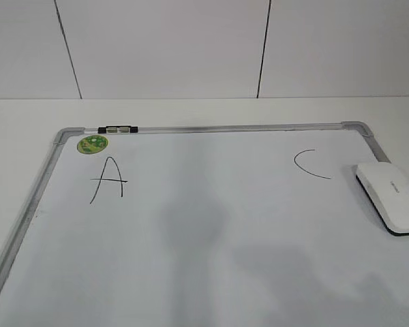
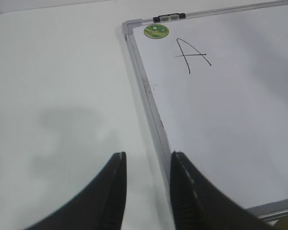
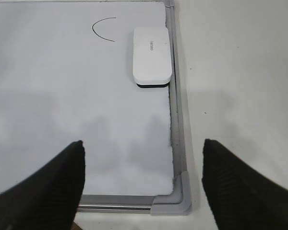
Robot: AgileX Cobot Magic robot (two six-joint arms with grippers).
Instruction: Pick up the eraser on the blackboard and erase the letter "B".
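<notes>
Looks like a lab or test bench, not a home. Bare white tabletop (image 1: 27, 116); plain white panelled wall (image 1: 163, 48) behind, dark seams. Only a dry-erase blackboard (image 1: 211, 127) laid flat, with a round green magnet (image 1: 92, 144), marker letters "A" (image 1: 109, 178) and "C" (image 1: 310, 163), and an eraser (image 1: 390, 196).

The blackboard (image 1: 211, 259) lies flat on the surface (image 1: 27, 119). The eraser (image 1: 390, 197) rests on it along its right edge, just inside the frame. The curved letter "C" (image 1: 309, 164) sits just left of the eraser, a little farther back. The letter "A" (image 1: 108, 179) is well apart from both, over near the far left corner. The round magnet (image 1: 92, 144) lies just behind the "A", tucked into that corner, and a small clip (image 1: 118, 128) sits on the far frame rail beside it.
</notes>
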